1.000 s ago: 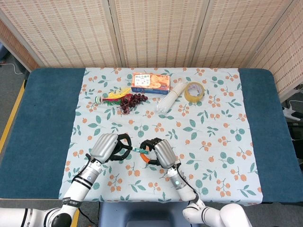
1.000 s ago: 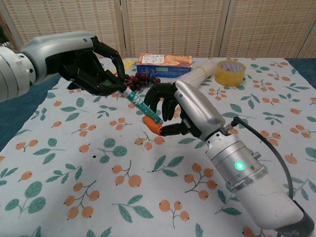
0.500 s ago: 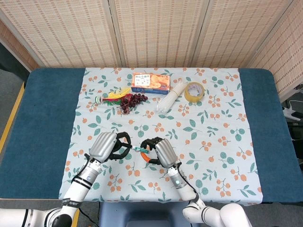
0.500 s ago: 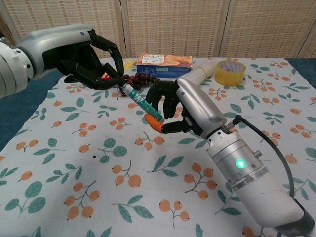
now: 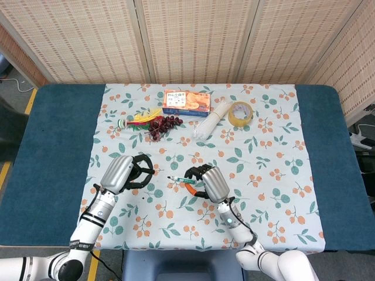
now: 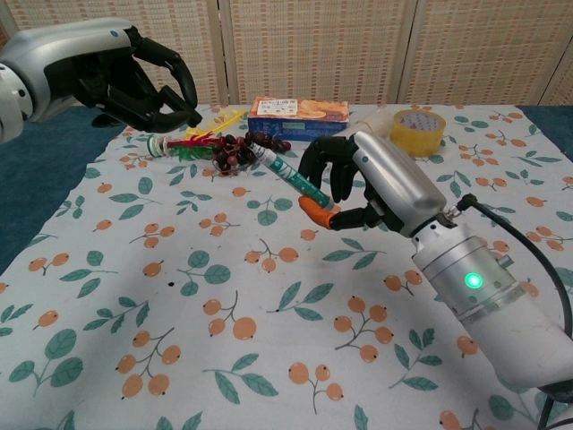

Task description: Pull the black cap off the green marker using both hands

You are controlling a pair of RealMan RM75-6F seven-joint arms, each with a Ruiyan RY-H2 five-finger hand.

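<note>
Blue desk [image 5: 53, 134] under a fruit-print cloth [image 5: 263, 175], bearing biscuit box [image 5: 186, 101], tape roll [image 5: 240, 113], grapes [image 5: 162, 125], perhaps plastic ties [image 5: 212, 119].
</note>
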